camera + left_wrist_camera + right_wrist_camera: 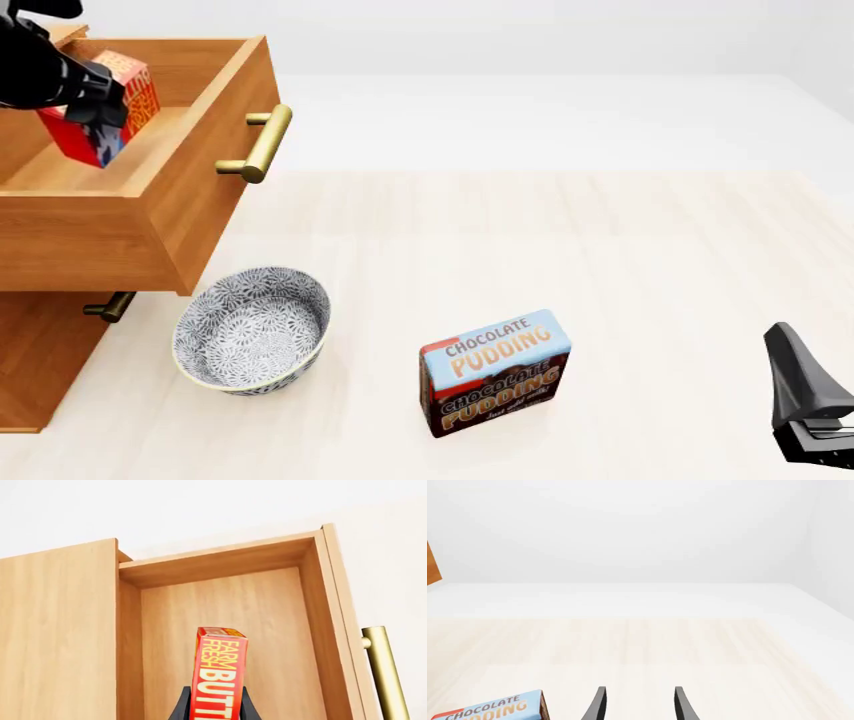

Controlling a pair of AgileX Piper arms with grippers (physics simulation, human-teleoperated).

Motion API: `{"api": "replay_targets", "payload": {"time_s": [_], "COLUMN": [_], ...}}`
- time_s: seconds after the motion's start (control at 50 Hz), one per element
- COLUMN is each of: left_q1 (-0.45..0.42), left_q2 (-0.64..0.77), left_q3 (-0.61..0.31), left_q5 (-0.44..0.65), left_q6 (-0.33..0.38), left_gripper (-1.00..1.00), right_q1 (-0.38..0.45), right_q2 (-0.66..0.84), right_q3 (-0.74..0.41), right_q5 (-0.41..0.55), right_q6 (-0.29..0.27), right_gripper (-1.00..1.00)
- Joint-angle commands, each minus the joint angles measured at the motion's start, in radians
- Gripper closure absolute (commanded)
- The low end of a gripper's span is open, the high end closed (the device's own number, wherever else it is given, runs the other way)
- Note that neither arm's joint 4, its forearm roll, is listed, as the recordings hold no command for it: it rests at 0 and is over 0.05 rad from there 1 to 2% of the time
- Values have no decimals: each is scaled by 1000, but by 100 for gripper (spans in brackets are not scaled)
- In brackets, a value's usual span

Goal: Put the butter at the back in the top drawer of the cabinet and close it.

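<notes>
Red butter (104,118) is hanging over the open top drawer (160,200) at upper left, where our left gripper (96,100) is clenching it; our right gripper (638,705) is idling released at lower right.

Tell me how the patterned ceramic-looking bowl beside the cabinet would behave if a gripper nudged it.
The blue-and-white patterned bowl looks rigid, so it should slide rather than bend. Its wide, low shape probably resists tipping. If ceramic, it may be fairly heavy and could chip.
</notes>
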Motion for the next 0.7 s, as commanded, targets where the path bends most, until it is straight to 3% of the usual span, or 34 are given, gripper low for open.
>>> {"api": "replay_targets", "payload": {"time_s": [0.02, 0.7], "left_q1": [12, 19], "left_q2": [21, 61], "left_q3": [-14, 1], "left_q5": [-24, -62], "left_q6": [12, 0], "left_gripper": [100, 100], "right_q1": [0, 0], "right_q2": [0, 0], "right_q3": [0, 0], "right_q5": [0, 0], "right_q6": [0, 0], "right_gripper": [-100, -100]}}
